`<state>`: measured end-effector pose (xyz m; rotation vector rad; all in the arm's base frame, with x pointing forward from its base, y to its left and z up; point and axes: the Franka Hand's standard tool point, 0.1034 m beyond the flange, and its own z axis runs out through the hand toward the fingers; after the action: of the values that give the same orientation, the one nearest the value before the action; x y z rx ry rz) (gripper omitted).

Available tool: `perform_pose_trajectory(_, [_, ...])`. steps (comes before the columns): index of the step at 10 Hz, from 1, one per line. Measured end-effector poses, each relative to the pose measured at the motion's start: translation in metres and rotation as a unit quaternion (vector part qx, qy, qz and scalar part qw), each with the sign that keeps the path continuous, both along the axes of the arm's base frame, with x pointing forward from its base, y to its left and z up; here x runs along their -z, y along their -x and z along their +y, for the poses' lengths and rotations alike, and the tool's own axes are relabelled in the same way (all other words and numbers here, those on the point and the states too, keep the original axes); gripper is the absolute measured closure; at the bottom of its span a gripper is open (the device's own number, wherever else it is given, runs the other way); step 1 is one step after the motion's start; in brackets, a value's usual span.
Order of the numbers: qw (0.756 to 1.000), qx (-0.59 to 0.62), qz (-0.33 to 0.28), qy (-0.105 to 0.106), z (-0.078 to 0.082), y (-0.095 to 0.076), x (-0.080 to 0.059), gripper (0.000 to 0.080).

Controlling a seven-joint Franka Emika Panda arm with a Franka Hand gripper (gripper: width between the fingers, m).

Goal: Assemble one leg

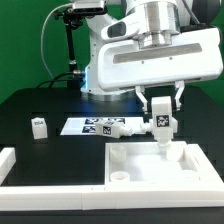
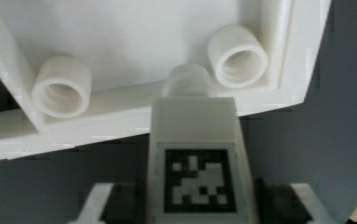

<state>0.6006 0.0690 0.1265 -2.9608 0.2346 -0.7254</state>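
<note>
Claw [image 1: 161,117] clenched on leg [image 1: 161,129], upright over panel [image 1: 130,172] at its 12 o'clock edge in exterior view. Keep leg vertical, centre tip, lower slowly, then twist.

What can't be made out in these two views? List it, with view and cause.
1. Whether the held leg has its lower end in a socket of the white panel: exterior view, too small; wrist view, the leg's own body covers it.
2. Fingertips of the pincer: wrist view, cut off by the picture edge.
3. Tag on the loose leg at the exterior view's left: too small to read.
</note>
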Motion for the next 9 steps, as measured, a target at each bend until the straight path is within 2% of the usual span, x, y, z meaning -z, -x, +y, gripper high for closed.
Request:
perform_pose_trajectory(1, [1.0, -0.001, 0.001, 0.001, 0.0, 0.0, 0.001, 0.0514])
perform_pose_trajectory(2, [1.0, -0.019, 0.0, 0.008, 0.012, 0.001, 0.005, 0.0514])
perform_pose_trajectory(3, [0.999, -0.042, -0.002, 0.017, 0.03, 0.002, 0.005, 0.0514])
perform_pose_trajectory(4, [0.997, -0.067, -0.003, 0.033, 0.035, -0.002, 0.004, 0.0514])
perform_pose_trajectory(5, [0.996, -0.078, -0.005, 0.042, 0.035, -0.003, 0.005, 0.0514])
perform_pose_trajectory(9, [0.996, -0.08, -0.004, 0.043, 0.035, -0.003, 0.007, 0.0514])
